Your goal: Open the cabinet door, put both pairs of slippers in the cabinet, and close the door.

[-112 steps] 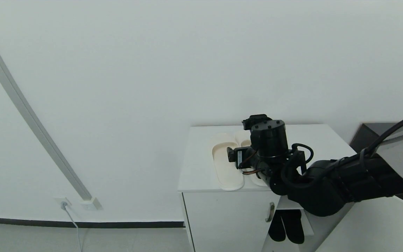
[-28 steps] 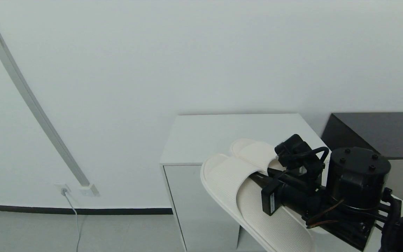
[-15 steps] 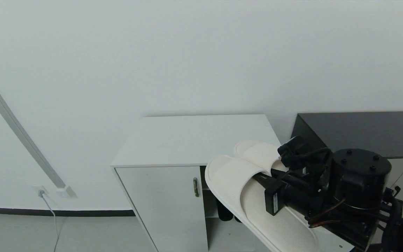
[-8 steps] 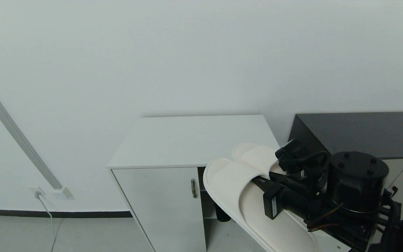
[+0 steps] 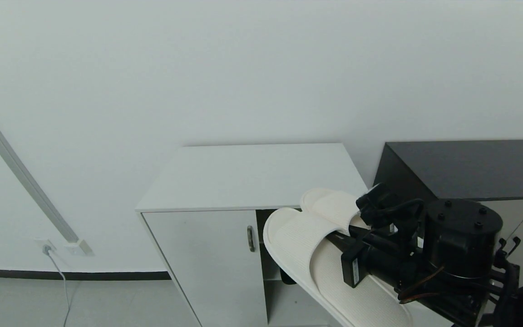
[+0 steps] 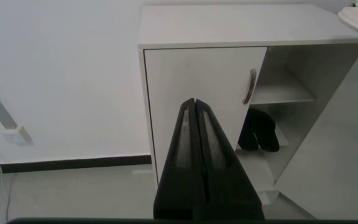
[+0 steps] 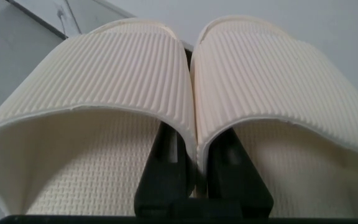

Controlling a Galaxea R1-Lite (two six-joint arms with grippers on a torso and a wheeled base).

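Right wrist view: the right gripper pinches the touching inner strap edges of a pair of cream ribbed slippers, one finger under each strap, above the dimpled insoles. In the head view the pair hangs tilted, toes toward 10 o'clock, before the open right compartment of the white wooden cabinet. The left gripper is pressed closed on nothing. Soft black slippers lie low inside the cabinet. Earlier the cream pair lay flat on the cabinet top; now it is lifted off.
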